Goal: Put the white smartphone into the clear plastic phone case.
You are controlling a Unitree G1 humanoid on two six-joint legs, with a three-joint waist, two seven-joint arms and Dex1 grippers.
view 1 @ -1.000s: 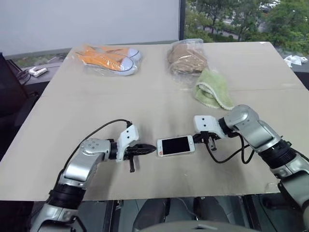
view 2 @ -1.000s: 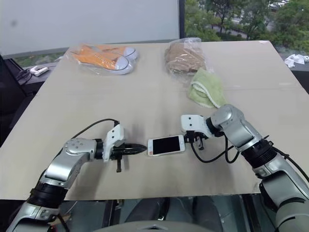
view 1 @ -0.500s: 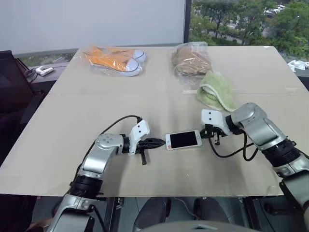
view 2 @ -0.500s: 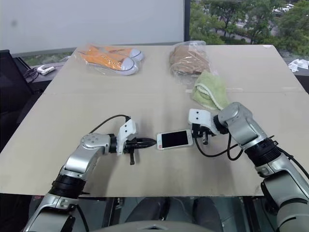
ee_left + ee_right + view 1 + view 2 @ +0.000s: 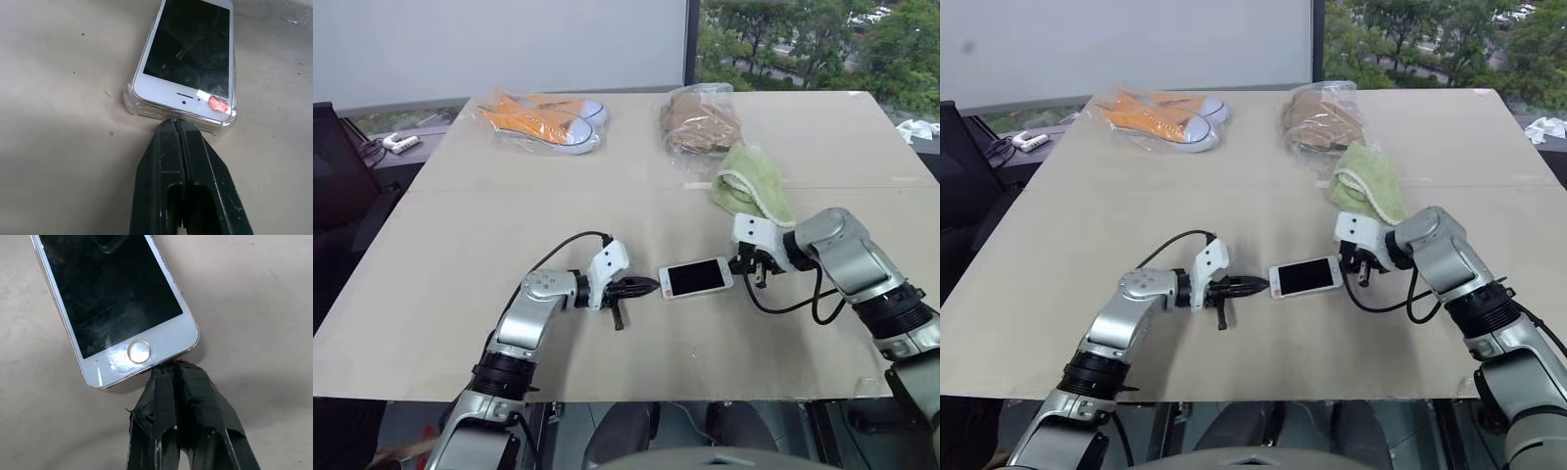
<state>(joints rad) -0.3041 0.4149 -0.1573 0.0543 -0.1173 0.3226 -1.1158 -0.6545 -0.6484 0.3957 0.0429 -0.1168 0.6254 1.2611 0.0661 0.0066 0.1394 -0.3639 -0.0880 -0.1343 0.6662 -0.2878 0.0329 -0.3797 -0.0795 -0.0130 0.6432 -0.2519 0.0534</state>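
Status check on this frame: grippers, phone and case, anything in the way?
Left gripper shut, tip at the case's earpiece end. Right gripper shut, tip at the home-button end. White smartphone lying screen-up in the clear case on the table. Nothing obstructing.

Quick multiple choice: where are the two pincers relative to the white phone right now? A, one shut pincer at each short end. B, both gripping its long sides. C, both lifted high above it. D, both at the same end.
A: the shut left pincer meets the white smartphone at its earpiece end, the shut right pincer at its home-button end.
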